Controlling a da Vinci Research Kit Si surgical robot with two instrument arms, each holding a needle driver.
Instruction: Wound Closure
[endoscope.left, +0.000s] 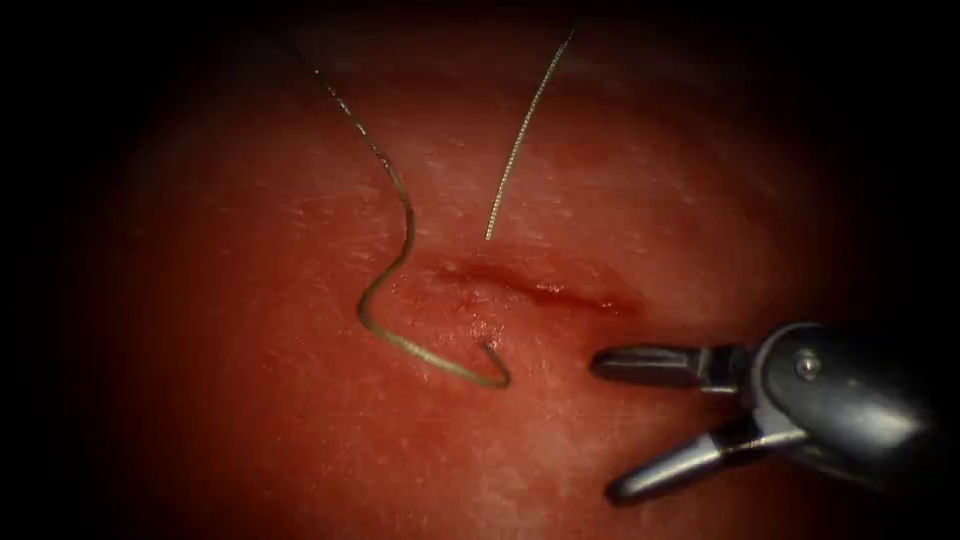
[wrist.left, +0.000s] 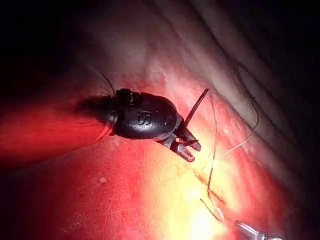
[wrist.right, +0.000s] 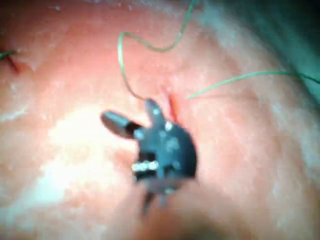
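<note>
right tool: dark metal two-jawed right needle driver (endoscope.left: 610, 425) wide open, holding nothing, just right of thread
left tool: black-headed left needle driver (wrist.left: 192, 147) in left wrist view, jaws closed on the curved needle
thread: pale looping suture thread (endoscope.left: 405, 225) enters red pork tissue (endoscope.left: 300, 440) below the dark red slit cut (endoscope.left: 540, 285)

right tool (endoscope.left: 612, 425): grey metal jaws | dark rounded wrist | one round screw (endoscope.left: 806, 366)

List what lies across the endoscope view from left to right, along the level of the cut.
Looped thread entering the tissue below the cut → cut with red fluid → right hand, open, holding nothing.
</note>
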